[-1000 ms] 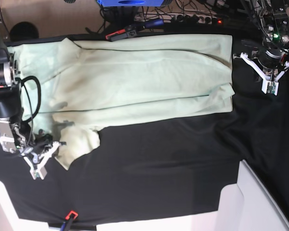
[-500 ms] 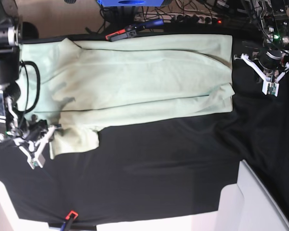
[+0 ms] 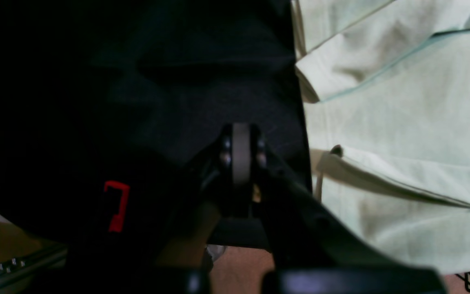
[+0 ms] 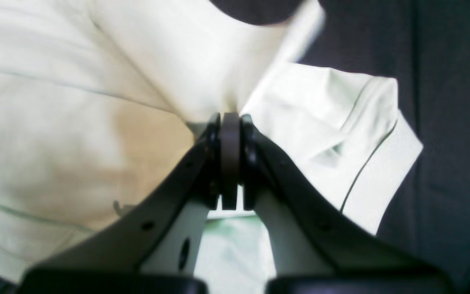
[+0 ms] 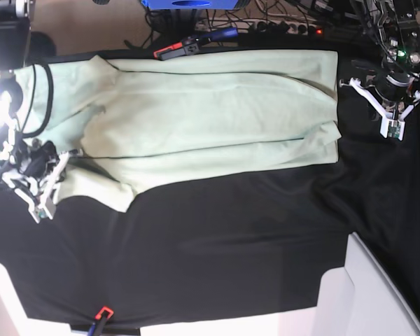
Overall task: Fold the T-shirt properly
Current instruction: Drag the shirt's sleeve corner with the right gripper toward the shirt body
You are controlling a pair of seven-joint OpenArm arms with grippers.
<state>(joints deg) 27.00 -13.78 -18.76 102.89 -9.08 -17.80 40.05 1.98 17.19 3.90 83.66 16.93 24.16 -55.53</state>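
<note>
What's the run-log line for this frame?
T-shirt: flat on black cloth, partly folded | right gripper: shut on sleeve fabric | left gripper: shut, empty, beside hem

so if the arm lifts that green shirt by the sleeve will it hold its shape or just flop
Probably flops: the T-shirt lies creased and draped flat on the black cloth. Its sleeve bunches where the right end effector pinches it, so it likely trails and sags. It looks thin, likely light.
</note>
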